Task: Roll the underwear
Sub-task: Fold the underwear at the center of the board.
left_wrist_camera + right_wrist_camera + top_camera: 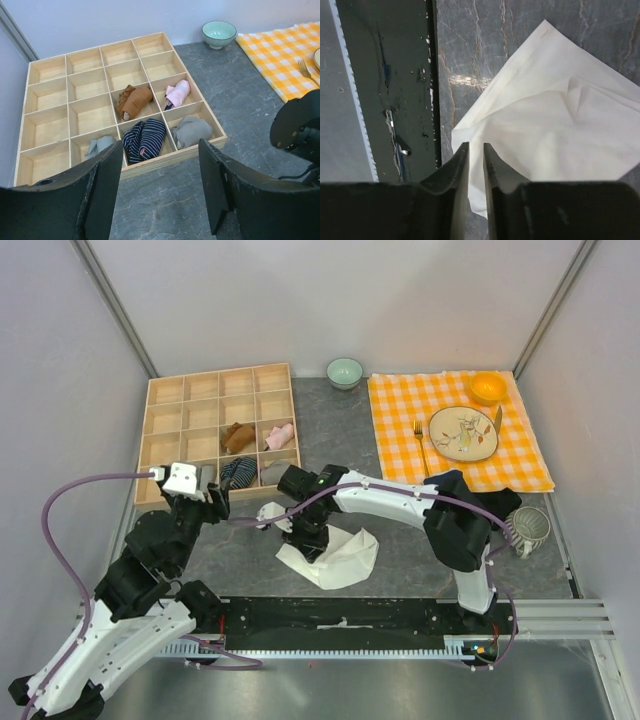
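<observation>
Grey tabletop carries cream underwear, its edge beneath slightly open right jaws; left jaws gape wide.

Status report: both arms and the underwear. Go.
Left gripper open, empty. Right gripper nearly shut at edge of cream underwear, grip unclear. Spread out, not rolled. Brown underwear bundled in wooden tray.

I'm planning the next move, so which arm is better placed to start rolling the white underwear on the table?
Right. The right pincer sits at the edge of the white underwear; the left pincer hovers open near the wooden tray, away from it.
</observation>
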Robot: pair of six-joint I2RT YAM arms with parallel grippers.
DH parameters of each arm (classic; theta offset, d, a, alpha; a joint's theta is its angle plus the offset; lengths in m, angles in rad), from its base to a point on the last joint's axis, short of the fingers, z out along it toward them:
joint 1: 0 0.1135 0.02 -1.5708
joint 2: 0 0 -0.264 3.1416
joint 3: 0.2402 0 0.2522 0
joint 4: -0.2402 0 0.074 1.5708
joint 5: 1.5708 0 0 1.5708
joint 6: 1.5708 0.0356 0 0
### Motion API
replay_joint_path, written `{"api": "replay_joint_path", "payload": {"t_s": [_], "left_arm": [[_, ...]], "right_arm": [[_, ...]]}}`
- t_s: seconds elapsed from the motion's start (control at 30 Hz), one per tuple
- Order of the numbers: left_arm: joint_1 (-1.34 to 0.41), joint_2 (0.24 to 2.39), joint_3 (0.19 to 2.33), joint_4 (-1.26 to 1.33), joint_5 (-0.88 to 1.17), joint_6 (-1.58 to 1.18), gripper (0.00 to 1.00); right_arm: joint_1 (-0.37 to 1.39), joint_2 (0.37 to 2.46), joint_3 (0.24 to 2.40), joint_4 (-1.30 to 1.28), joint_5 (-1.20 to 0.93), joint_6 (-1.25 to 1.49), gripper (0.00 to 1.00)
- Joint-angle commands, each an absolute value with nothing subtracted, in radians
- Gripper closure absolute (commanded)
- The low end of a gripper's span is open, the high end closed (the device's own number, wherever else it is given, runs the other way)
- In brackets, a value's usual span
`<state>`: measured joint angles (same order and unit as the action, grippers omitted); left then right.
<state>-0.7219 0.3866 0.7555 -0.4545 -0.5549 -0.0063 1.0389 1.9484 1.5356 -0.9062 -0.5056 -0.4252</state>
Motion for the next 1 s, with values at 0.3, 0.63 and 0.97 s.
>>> {"api": "replay_joint_path", "payload": {"t_s": [0.3,0.63,0.97], "left_arm": [[-0.719,0.382,0.742,-0.394,-0.539,0.017,0.31],[-0.719,0.576,0.817,-0.466,-0.329,-0.099,0.27],[-0.719,0.663,0.605,-0.447,-0.029,-0.673,0.27]], "right_arm": [[0.967,1.872,1.537,-0.954,-0.629,-0.500,0.57],[0.684,1.600,1.189,-0.809,-0.324,-0.607,0.49],[0.667,1.646,1.112,-0.736,-0.344,-0.621,0.48]]}}
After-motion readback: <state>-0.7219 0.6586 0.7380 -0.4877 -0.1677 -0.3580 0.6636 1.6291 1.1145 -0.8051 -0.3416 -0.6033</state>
